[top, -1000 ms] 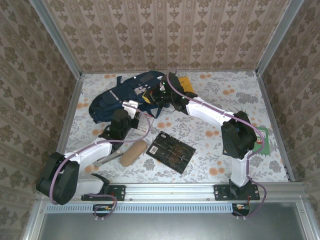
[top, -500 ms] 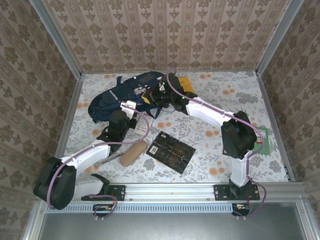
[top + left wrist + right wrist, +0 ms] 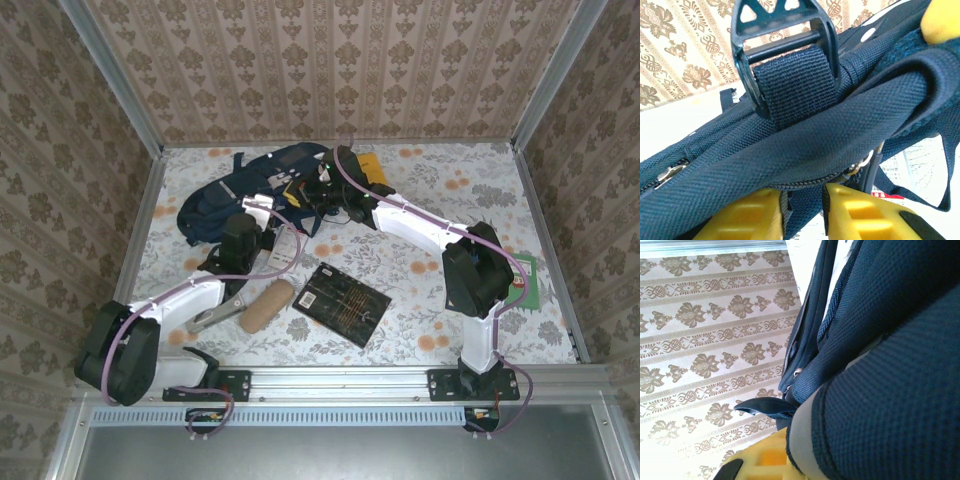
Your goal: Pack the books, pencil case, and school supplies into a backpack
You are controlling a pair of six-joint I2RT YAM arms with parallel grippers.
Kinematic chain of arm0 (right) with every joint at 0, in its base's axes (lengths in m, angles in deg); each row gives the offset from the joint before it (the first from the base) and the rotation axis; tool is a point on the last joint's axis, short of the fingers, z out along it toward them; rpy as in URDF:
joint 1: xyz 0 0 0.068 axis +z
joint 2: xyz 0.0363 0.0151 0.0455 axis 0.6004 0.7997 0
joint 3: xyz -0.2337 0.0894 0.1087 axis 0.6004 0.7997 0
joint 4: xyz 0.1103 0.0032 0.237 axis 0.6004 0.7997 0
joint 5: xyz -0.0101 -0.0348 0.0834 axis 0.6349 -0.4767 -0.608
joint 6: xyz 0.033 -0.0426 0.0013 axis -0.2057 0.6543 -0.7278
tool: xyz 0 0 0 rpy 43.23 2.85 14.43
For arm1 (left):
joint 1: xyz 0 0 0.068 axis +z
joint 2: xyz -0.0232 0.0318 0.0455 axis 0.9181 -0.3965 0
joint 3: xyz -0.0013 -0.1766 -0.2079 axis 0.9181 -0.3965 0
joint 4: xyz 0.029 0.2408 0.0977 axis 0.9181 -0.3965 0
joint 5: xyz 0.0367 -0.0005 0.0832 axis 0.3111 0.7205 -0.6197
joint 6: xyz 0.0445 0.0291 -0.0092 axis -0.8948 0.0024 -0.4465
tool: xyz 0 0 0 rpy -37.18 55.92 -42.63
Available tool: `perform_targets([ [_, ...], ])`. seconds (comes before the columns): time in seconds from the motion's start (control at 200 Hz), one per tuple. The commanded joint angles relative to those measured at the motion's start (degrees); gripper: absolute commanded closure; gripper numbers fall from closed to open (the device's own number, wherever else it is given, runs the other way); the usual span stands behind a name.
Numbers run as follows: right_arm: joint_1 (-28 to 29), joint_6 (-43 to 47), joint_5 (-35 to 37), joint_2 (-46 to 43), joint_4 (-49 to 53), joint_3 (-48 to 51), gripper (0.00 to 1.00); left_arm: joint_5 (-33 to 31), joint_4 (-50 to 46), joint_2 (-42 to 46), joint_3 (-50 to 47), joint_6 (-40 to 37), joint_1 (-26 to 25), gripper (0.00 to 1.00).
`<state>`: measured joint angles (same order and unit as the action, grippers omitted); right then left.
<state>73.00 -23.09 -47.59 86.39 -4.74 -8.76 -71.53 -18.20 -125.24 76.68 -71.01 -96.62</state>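
Backpack [image 3: 215,205] at 11 o'clock is not pinched by the left gripper [image 3: 802,212], right gripper [image 3: 308,193] closure can't be told, so it could be yanked loose by an uneven pull.

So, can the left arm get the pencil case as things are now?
Yes, probably: the left gripper is not closed on backpack fabric. The pencil case lies uncovered beside that arm, so it looks reachable.

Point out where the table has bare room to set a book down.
Bare: the far-right table corner, beyond the right arm; also the near strip between the black book and green book. Crowded: the left, around the backpack, left arm and pencil case.
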Motion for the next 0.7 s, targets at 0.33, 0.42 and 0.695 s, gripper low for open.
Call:
perform_targets([
  [0.33,1.0,-1.5,-4.6,-3.8,-4.5,-1.7,1.0,4.1,1.3,1.3,3.9,3.4,0.1,1.0],
  [0.42,0.8,-1.3,-4.2,-3.9,-4.1,-1.5,1.0,2.9,0.2,3.0,2.6,5.4,0.2,1.0],
  [0.695,-0.7,-0.9,-3.0,-4.6,-3.9,0.0,1.0,0.7,-6.3,13.4,-3.9,16.8,6.5,1.0],
])
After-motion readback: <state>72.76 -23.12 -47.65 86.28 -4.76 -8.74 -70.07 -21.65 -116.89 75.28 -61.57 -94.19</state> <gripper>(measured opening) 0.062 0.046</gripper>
